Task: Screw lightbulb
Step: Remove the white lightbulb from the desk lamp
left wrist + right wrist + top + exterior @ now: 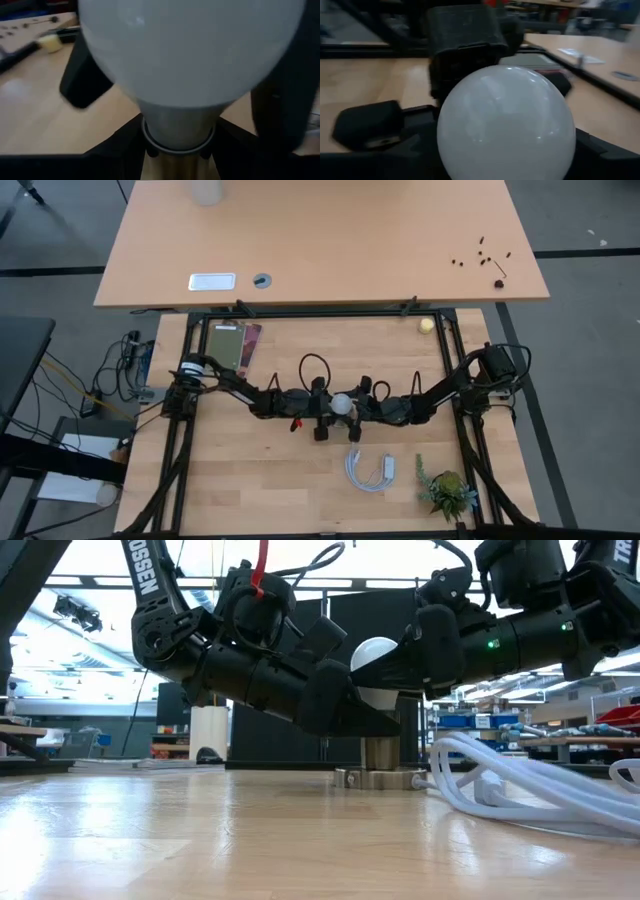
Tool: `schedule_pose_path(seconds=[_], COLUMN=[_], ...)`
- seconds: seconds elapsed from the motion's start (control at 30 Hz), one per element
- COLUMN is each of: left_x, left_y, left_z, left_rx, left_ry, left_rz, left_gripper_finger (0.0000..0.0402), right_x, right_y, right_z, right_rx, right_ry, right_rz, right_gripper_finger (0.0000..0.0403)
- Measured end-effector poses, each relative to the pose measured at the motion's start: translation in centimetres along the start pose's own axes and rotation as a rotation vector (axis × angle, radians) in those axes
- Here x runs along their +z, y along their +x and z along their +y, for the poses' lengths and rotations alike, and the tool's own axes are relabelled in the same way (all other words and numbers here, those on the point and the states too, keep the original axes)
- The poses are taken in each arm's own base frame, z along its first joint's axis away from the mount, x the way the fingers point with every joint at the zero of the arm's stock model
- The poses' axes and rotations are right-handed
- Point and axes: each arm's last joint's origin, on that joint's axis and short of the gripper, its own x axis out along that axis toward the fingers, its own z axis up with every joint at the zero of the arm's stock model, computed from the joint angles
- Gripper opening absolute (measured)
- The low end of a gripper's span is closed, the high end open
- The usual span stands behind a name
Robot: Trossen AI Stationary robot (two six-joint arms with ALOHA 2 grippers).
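The frosted-white lightbulb (342,403) stands upright at the middle of the table, its silvery neck (177,125) over a brass-coloured socket (380,753) on a flat round metal base (380,778). My left gripper (177,152) comes from the table's left and is shut on the socket top below the bulb. My right gripper (506,150) comes from the right and closes on the bulb's globe (506,125). The bulb's screw base is hidden inside the socket. My left gripper pinches the socket's top (176,162), just under the ring below the bulb's neck, between its two fingers. The fingers come nearly level from the table's left and lie across the upright socket, which stands on its base on the table. My right gripper has one finger (85,75) on each side of the bulb's white globe (200,50), about at its widest. It comes nearly level from the table's right. The bulb sits upright in the socket.
A coiled white cable with plug (370,470) lies near the front, just right of the bulb, and fills the low view's right (530,785). A small potted plant (447,492) stands front right. A flat book (235,345) lies far left, a yellow piece (427,325) far right.
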Motion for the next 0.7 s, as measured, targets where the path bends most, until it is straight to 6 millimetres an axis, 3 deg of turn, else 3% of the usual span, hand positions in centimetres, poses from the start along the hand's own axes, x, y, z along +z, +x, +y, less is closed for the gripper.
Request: schedule_pose_path(seconds=[0.37,0.7], left_x=[-0.1,0.1], left_y=[-0.1,0.0], left_z=[-0.5,-0.5], left_rx=[-0.166,-0.166], left_ry=[0.046,0.049], left_rz=[-0.011,-0.027], left_gripper_finger=[0.0193,0.0193], right_x=[-0.2,-0.3], right_y=[0.7,1.6], right_z=[-1.7,-4.9], right_rx=[0.356,0.610], right_ry=[0.011,0.031], right_rz=[-0.006,-0.005], right_gripper_finger=[0.0271,0.0271])
